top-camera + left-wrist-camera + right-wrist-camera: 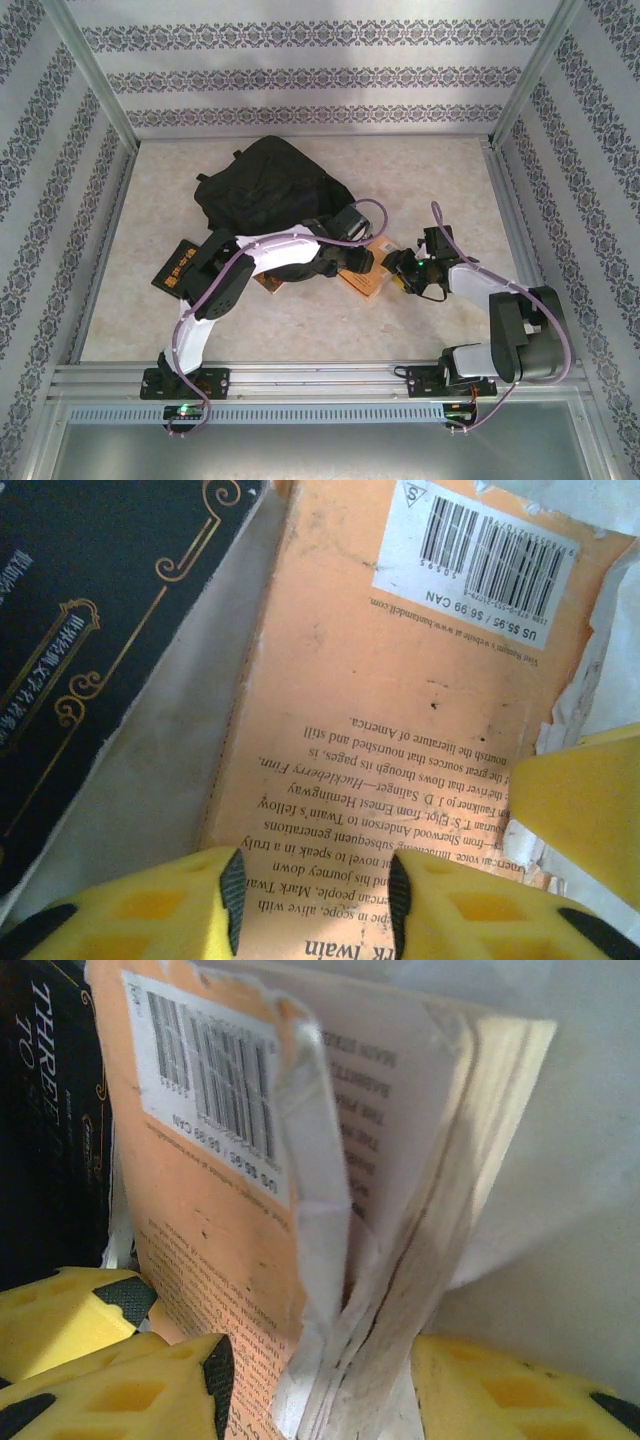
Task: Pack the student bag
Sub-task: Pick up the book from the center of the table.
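Note:
The student bag (pixel 265 185), a large black backpack, lies at the back of the table. In front of it rests an orange paperback (pixel 362 283), back cover up with a barcode (pixel 478 555). My left gripper (pixel 362 262) (pixel 312 900) hovers open over that cover (pixel 400 680), the printed text showing between its fingers. My right gripper (pixel 397 268) (pixel 315 1390) comes from the right and is closing on the book's open edge: one finger on the peeled cover (pixel 210 1230), the other under the page block (pixel 400 1260).
A black book with gold ornament (pixel 90 610) (pixel 50 1110) lies right beside the paperback. Another black book (pixel 180 265) sits at the left under the left arm's elbow. Aluminium frame rails (pixel 320 375) border the table.

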{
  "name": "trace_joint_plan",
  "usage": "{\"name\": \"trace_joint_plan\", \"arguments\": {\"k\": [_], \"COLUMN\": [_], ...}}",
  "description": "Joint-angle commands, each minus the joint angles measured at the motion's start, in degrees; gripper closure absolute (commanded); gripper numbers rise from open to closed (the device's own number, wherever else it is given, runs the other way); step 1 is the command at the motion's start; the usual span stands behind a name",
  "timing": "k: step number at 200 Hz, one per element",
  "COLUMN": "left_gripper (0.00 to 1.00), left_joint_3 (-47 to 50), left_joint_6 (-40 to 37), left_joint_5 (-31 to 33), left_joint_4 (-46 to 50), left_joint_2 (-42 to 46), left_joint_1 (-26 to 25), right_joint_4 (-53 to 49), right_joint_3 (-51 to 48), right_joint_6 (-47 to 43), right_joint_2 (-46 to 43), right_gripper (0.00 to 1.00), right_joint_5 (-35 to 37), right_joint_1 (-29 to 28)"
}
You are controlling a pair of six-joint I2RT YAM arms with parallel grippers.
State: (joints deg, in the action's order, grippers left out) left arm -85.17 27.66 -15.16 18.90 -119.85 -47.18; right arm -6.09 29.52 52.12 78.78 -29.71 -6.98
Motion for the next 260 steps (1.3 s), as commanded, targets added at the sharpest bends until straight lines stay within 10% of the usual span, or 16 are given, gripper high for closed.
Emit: {"name": "trace_joint_plan", "arguments": {"k": [1, 138, 180, 260], "left_gripper": [0.61, 0.7, 0.72, 0.47], "left_joint_3": [2.3, 2.9, 2.7, -1.9], "left_joint_6": [1.3, 1.5, 2.3, 1.2], "left_joint_5": [-4.0, -8.4, -9.0, -4.3], "left_joint_4": [-2.9, -3.4, -3.2, 4.6], "left_joint_2": [-3.0, -4.0, -2.9, 14.9], "left_joint_1": [0.0, 0.0, 0.0, 1.5], "right_joint_4": [5.3, 9.7, 7.8, -9.8], "right_joint_3": [0.7, 0.9, 2.5, 7.6], "right_joint_6": [1.8, 5.2, 3.4, -7.0], "right_joint_2": [1.7, -1.7, 0.2, -15.2], "right_gripper": [0.5, 0.58, 0.85, 0.93], "right_joint_5": [-3.6, -2.5, 0.1, 12.9], "right_joint_1": [-0.8, -2.5, -3.0, -4.1]}}
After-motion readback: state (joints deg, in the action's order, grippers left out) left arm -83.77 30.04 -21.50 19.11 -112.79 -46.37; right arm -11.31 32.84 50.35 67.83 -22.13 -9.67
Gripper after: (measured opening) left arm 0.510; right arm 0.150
